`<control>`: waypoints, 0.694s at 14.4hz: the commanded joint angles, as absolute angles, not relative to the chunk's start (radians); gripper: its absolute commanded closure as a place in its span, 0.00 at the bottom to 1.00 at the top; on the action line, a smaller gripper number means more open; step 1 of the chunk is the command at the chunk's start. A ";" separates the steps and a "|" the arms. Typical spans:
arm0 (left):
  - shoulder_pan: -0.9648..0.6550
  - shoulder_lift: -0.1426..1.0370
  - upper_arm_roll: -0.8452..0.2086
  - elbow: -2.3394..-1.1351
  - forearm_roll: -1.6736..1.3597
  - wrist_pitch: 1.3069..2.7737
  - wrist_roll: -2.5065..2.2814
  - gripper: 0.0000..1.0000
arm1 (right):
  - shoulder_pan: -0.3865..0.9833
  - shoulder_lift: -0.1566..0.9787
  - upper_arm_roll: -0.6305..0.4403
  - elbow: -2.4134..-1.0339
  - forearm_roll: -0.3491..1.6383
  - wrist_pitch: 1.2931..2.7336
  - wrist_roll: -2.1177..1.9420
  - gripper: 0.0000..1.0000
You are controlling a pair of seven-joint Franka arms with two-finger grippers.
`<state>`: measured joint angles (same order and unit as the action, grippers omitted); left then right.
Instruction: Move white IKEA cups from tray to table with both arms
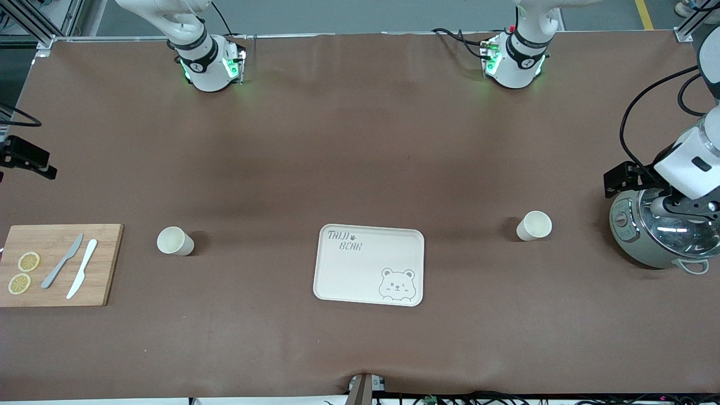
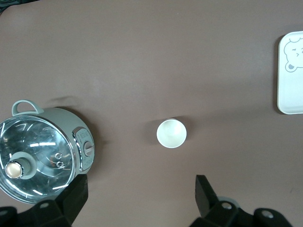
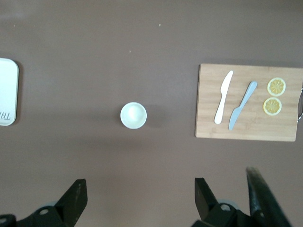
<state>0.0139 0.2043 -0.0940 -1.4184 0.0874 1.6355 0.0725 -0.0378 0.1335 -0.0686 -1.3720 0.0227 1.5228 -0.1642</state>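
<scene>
1. Both cups [image 1: 175, 241] [image 1: 534, 225] stand on the bench [image 1: 360, 140] — the tray [image 1: 368, 264] between them is bare.
2. Left hand [image 2: 142, 198] and right hand [image 3: 140, 198] hang spread, empty.
3. The cups look light, stiff, smooth — best pinched across the rim.

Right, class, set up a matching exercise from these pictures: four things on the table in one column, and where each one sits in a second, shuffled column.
Things
1. tray
2. white knife
3. rice cooker
4. cup near the board

Places
A. at the left arm's end of the table
B. on the cutting board, beside the grey knife
C. upright on the table, between cutting board and tray
D. mid-table, with nothing on it

Pairs: 1-D, 2-B, 3-A, 4-C
</scene>
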 commanded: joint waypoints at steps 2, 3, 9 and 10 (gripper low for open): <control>0.020 0.195 -0.095 -1.411 0.064 1.624 0.074 0.00 | -0.038 0.126 -0.061 -1.362 0.011 1.467 -0.143 0.00; 0.021 0.193 -0.095 -1.411 0.063 1.624 0.074 0.00 | -0.038 0.126 -0.060 -1.362 0.009 1.462 -0.143 0.00; 0.021 0.207 -0.095 -1.411 0.066 1.628 0.080 0.00 | -0.012 0.124 -0.061 -1.355 0.002 1.437 -0.141 0.00; 0.021 0.210 -0.095 -1.413 0.064 1.629 0.080 0.00 | -0.014 0.127 -0.061 -1.355 0.000 1.442 -0.141 0.00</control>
<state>0.0140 0.2059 -0.0937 -1.4168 0.0827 1.6355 0.0725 -0.0271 0.1334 -0.0647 -1.3678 0.0219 1.4574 -0.1615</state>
